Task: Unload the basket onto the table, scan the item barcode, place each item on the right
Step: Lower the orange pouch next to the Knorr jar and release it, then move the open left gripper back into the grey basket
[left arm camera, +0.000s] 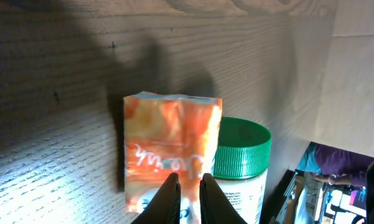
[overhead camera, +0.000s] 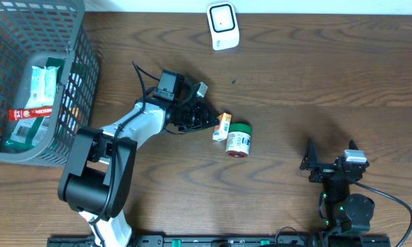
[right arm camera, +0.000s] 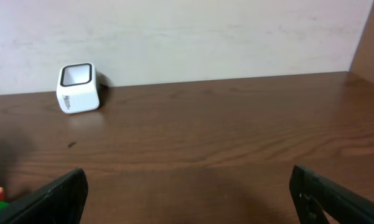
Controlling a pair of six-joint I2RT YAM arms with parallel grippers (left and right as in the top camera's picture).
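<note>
An orange packet point(overhead camera: 222, 126) lies flat on the wooden table, touching a white jar with a green lid point(overhead camera: 238, 140) that rests on its side. My left gripper point(overhead camera: 207, 122) is at the packet's left end. In the left wrist view its dark fingertips point(left arm camera: 172, 186) stand almost together, with only a thin slit between them, over the near end of the orange packet point(left arm camera: 171, 137). The green-lidded jar point(left arm camera: 239, 149) is just to the right. The white scanner point(overhead camera: 223, 26) stands at the far edge. My right gripper point(overhead camera: 330, 152) rests wide open at the near right with nothing in it point(right arm camera: 187, 199).
A grey mesh basket point(overhead camera: 75, 75) holding several packaged items fills the far left corner. The scanner point(right arm camera: 78, 88) shows at the upper left of the right wrist view, against a pale wall. A bare wooden table surface point(overhead camera: 315, 75) lies between the scanner and the right arm.
</note>
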